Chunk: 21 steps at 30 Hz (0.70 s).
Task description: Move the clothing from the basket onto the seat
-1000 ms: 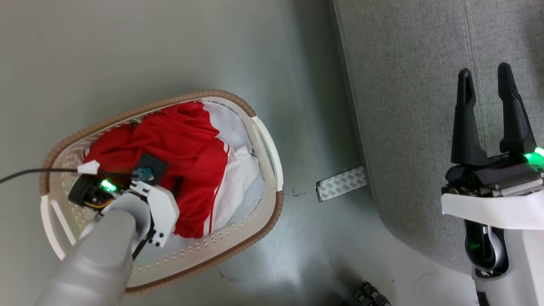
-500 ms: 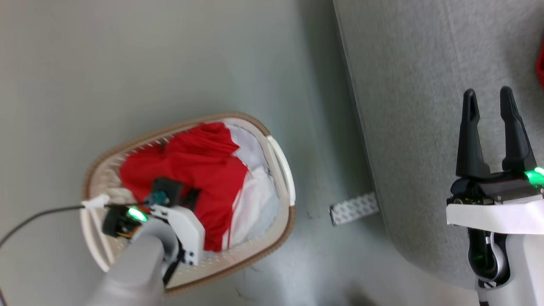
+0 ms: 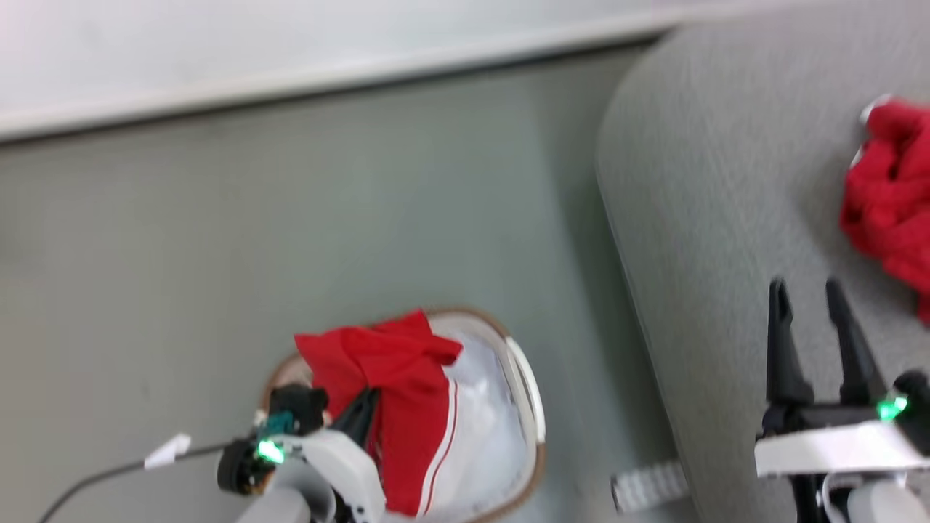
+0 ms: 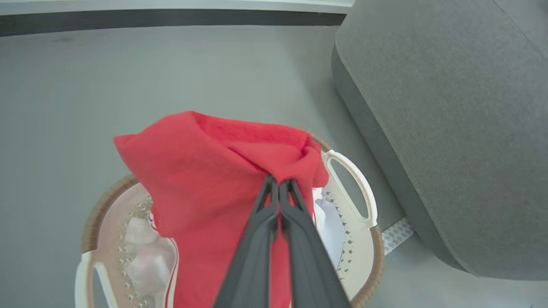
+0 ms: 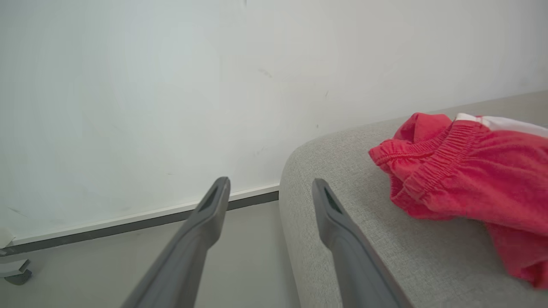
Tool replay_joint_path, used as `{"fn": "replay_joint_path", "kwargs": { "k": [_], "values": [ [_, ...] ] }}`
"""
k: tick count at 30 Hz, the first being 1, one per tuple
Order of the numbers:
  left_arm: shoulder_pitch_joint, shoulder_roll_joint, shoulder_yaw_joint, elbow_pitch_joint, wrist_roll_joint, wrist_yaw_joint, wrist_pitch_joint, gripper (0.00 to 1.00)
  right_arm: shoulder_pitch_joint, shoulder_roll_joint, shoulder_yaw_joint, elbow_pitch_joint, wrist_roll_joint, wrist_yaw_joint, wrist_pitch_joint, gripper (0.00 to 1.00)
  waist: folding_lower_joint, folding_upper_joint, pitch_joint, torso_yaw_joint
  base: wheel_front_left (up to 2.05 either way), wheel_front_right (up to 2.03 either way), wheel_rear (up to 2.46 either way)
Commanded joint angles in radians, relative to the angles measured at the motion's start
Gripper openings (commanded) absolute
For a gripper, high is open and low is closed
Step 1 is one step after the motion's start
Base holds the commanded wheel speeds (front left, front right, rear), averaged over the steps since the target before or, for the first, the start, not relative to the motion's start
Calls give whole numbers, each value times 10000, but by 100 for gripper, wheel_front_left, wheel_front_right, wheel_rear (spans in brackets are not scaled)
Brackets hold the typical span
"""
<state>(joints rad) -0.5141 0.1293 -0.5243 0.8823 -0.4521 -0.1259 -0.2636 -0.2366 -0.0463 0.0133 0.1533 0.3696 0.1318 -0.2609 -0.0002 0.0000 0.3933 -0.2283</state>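
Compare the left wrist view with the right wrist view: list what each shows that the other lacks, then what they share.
Left wrist view: the left gripper shut on a bunched fold of the clothing, which hangs over the basket; white fabric in the basket; a patterned strip on the floor.
Right wrist view: the right gripper, jaws wide apart and holding nothing, beside a second red garment lying on the seat.
Both: the grey seat, the grey floor and the dark baseboard.
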Motion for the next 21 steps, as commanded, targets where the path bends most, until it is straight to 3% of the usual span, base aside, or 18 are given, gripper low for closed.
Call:
{"fn": "replay_joint_path", "kwargs": {
  "k": [1,10,21],
  "values": [
    [535,35,87,-456,-88,111,-8,0,409,-38,-73,188,-129,-22,-22,100,2,0,-1721,586,0,0,0],
    [1800,298,254,-2979,-368,808,274,0,1574,-34,-364,682,-568,-22,-22,100,2,0,-3562,1001,0,0,0],
    [2411,859,725,-6564,-493,1817,1152,0,2133,-39,-369,1003,-667,-22,-22,100,2,0,-4552,1016,0,0,0]
  ]
}}
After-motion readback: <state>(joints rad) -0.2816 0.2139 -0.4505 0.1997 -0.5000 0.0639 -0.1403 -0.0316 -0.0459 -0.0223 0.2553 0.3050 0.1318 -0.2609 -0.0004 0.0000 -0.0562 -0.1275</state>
